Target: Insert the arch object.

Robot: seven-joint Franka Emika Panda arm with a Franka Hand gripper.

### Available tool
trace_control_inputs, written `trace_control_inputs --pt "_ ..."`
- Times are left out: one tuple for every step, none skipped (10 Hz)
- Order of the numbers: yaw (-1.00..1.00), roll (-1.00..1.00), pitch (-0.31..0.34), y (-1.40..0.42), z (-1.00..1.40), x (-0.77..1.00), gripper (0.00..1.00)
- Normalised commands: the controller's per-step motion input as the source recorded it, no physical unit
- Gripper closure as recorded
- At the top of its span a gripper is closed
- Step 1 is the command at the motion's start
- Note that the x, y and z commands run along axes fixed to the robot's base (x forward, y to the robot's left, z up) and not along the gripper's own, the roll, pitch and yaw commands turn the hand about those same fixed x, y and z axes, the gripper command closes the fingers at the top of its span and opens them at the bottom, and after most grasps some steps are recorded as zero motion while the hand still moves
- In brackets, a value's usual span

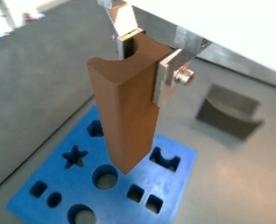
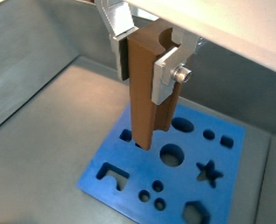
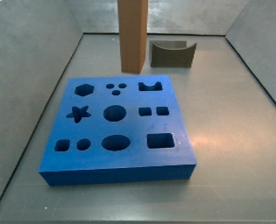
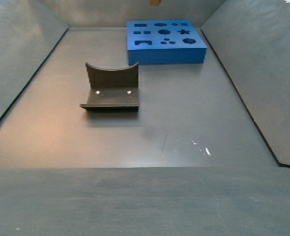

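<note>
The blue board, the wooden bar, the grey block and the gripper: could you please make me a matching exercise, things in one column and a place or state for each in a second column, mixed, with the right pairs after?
Things
1. blue board
2. wooden bar
3. grey block
4. gripper

Places or states
A. stands apart on the grey floor, curved dip on top
B. hangs upright, its lower end above the board
C. lies flat, full of shaped holes
D. shut on the top of the bar, above the board

Pairs: 1-C, 2-B, 3-A, 4-D
</note>
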Motion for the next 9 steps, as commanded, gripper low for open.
trace_control_inputs --pt "-0.77 -0.08 -0.111 0.2 -0.33 0.33 1.0" --pt "-0.5 -0.15 -0.147 0.44 -0.33 0.22 1.0" --pt "-0.35 -0.13 -0.11 0.59 -0.34 0.16 1.0" --pt "-0.31 -0.13 -0.07 0.63 -0.34 0.11 1.0" --pt "-0.36 -0.09 -0.014 0.59 -0.28 0.11 1.0" --pt "-0.92 0.0 0.0 0.11 -0.24 0.2 1.0" --pt "-1.0 0.0 0.017 0.01 -0.25 0.0 1.0" --pt "-0.98 0.0 0.043 0.02 -0.28 0.0 1.0" --pt "-0.97 0.03 0.05 0.01 -0.23 0.0 1.0"
